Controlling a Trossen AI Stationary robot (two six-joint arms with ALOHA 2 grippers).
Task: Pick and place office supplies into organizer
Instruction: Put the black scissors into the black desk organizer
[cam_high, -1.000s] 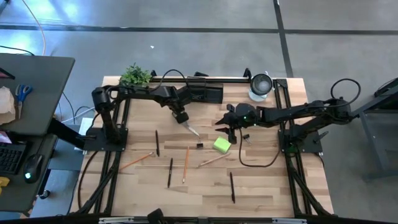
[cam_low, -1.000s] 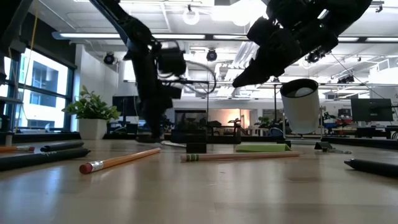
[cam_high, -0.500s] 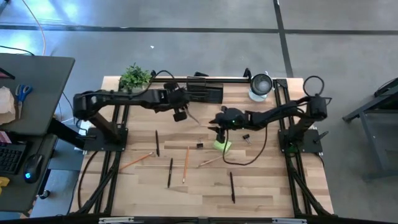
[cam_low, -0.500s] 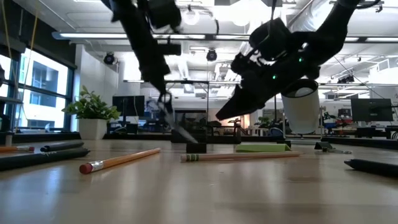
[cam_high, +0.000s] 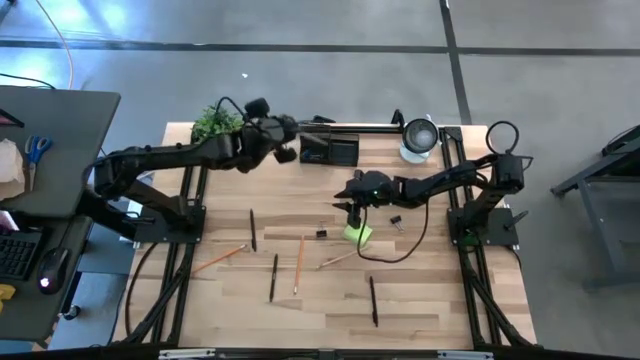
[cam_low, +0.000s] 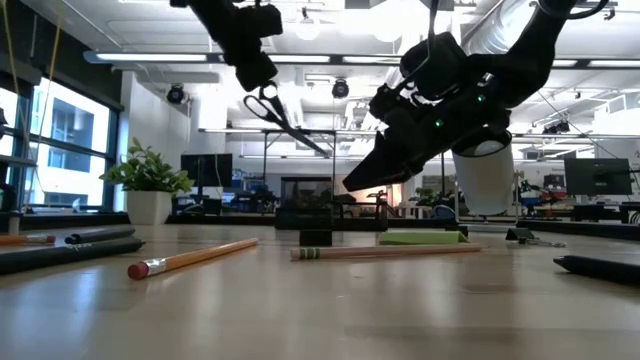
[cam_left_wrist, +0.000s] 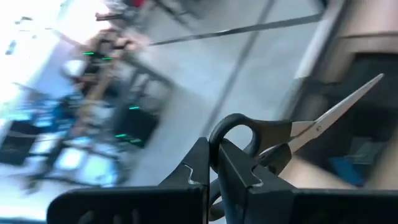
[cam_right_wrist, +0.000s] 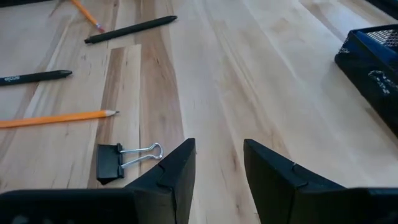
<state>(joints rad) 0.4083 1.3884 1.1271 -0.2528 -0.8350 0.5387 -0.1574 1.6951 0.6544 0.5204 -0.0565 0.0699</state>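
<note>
**Black scissors aloft near organizer**

Left pincer (cam_high: 283, 140) clamps scissors (cam_low: 283, 118) by one handle loop, near organizer (cam_high: 329, 149) at table's far edge. Right pincer (cam_high: 345, 205) parted, empty. Risk: single-loop grip; scissors could swivel, miss compartment.
</note>
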